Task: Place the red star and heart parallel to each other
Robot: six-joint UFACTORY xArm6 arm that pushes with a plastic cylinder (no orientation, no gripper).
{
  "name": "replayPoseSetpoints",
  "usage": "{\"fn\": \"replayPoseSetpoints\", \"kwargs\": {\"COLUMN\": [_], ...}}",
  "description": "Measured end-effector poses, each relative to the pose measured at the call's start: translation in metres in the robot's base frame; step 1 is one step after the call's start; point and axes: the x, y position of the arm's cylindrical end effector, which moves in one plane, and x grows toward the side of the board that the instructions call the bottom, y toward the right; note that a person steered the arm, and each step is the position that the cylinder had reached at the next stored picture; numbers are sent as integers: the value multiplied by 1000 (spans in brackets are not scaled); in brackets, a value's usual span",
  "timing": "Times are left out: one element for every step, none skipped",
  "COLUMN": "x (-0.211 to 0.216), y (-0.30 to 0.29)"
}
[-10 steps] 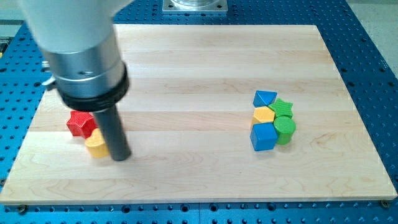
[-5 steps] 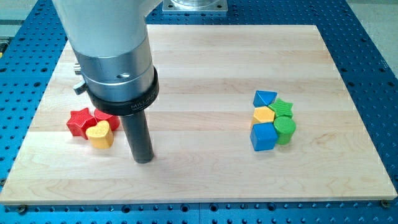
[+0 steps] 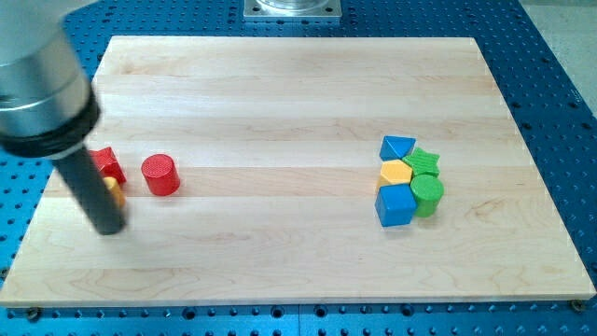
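Wooden board (image 3: 298, 93) lying on a blue perforated bench (image 3: 569, 93), carrying two groups of blocks well apart. Standing at the view's far left, my tip (image 3: 109, 227), the lower end of a dark rod with no jaws to open or close, holding nothing. Showing just behind the rod at about 12 o'clock from my tip, a red star (image 3: 104, 163), partly hidden, and touching it below, a sliver of a yellow block (image 3: 114, 187), shape impossible to tell while covered. Sitting apart at 3 o'clock from the star and about 1 o'clock from my tip, a red cylinder (image 3: 160, 175). Clustering on the right half, all touching: blue triangle (image 3: 396, 147) at 12 o'clock of the group, yellow hexagon (image 3: 395, 172) beneath it, blue cube (image 3: 395, 204) at 6 o'clock, green star (image 3: 425, 161) and green cylinder (image 3: 428, 195) along the 3 o'clock side.
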Motion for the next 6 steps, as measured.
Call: {"fn": "replayPoseSetpoints", "kwargs": {"x": [-34,-73,-88,-88,-84,-85], "y": [-42,-27,33,116,95,44]}}
